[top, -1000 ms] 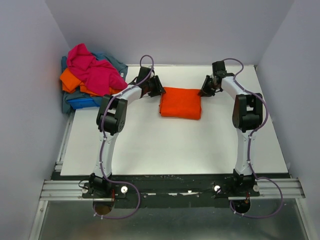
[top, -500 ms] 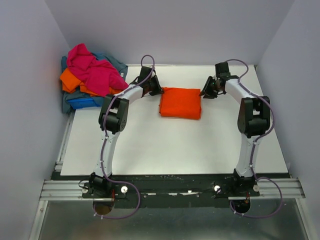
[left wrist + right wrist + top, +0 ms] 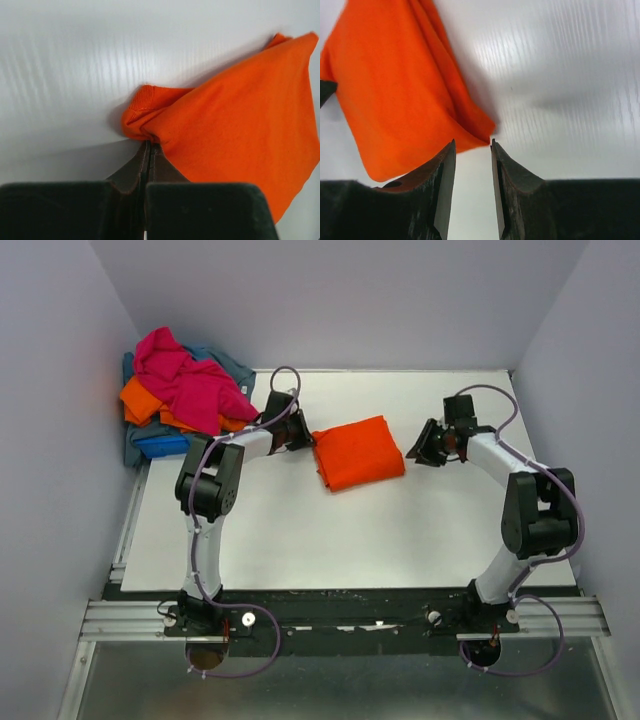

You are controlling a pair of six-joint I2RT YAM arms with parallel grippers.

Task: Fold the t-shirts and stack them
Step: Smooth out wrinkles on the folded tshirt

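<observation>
White table (image 3: 300, 530), folded orange t-shirt (image 3: 358, 452) w/ corner clamped in L hand (image 3: 303, 438); R hand (image 3: 424, 452) apart, just beside.

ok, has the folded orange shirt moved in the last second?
Yes. The folded orange shirt has swung askew to the table's far edge, its left corner dragged leftward by the shut left end effector.

White table (image 3: 350, 530), matte, faintly ribbed up close. Toward its far middle, lying on the bare surface: one folded orange t-shirt (image 3: 358, 452), skewed against the table's edges, bunched at its left corner. At the far left corner, heaped: loose t-shirts (image 3: 180, 390), magenta-pink on top, orange beneath, grey-blue lowest, in and over a royal blue bin, spilling past the table's left edge. Well apart from the folded one.
</observation>
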